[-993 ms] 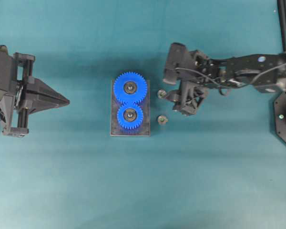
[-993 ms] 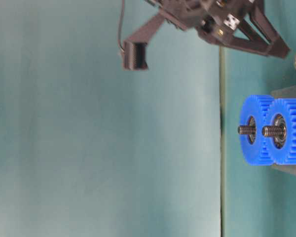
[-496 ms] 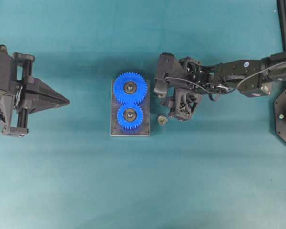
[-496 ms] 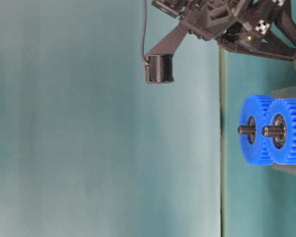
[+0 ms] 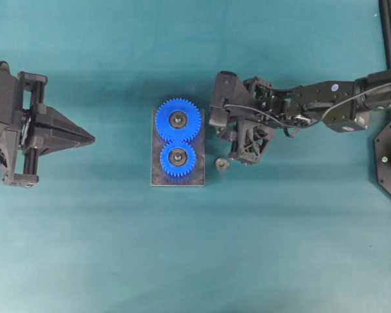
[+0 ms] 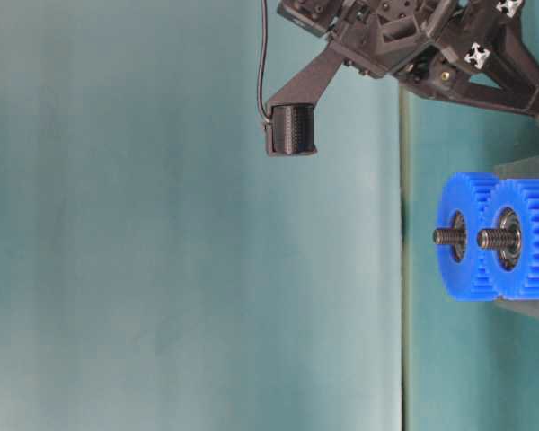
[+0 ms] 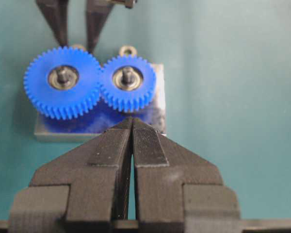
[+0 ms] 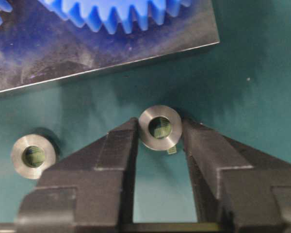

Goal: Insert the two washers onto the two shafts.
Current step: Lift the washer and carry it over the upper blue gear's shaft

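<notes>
Tabletop (image 5: pixel 85 248) lies bare on 3 sides of the base plate (image 5: pixel 155 176), which carries 2 meshed blue gears (image 5: pixel 178 139) on shafts (image 6: pixel 449 236). Left gripper (image 5: pixel 85 138), well apart, has its jaws pressed together, empty. Right gripper (image 8: pixel 160 145) sits narrowed around 1 washer (image 8: pixel 159 127), both fingertips (image 8: pixel 123 141) touching its rim beside the plate edge. Another washer (image 8: pixel 34 156) lies near.

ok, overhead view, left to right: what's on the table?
left gripper → grey base plate carrying the two blue gears → loose washer → right gripper, down at the other washer, with its arm running off to the right.
</notes>
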Controlling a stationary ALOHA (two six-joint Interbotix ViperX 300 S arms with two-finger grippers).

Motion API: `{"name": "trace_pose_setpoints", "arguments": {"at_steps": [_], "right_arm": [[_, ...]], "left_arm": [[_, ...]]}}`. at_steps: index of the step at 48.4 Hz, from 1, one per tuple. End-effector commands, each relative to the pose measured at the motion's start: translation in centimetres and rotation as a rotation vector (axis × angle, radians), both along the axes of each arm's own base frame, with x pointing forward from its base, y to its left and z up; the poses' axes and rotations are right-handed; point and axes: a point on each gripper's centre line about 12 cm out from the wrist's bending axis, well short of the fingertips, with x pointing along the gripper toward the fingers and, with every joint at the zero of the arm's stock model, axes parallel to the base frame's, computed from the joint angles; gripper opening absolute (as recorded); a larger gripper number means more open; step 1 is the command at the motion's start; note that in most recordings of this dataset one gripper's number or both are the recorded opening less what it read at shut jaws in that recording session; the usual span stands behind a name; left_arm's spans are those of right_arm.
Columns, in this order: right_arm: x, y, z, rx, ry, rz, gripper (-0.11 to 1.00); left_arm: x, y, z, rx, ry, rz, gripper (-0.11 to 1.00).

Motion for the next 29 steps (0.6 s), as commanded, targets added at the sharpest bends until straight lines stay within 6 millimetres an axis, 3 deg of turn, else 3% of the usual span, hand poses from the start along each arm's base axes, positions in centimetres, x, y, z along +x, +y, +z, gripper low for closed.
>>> {"name": "trace_pose_setpoints", "arguments": {"at_steps": [1,12,22,29], "right_arm": [[0.2,0.0,0.5,-0.004,-0.012,0.004,0.31],[0.4,0.1,2.6,-0.009,-0.059,0.005,0.31],[0.8,0.2,7.1,-0.021,-0.133,0.013,0.31],[2.2,0.3,9.8,-0.033,-0.192,0.029,0.31]], "left_arm": [[0.3,0.0,1.1,0.002,-0.032,-0.001,0.00],[0.3,0.0,1.0,0.002,-0.029,-0.001,0.00],[0.3,0.0,1.0,0.002,-0.031,-0.001,0.00],[0.3,0.0,1.0,0.002,-0.031,-0.003,0.00]]}}
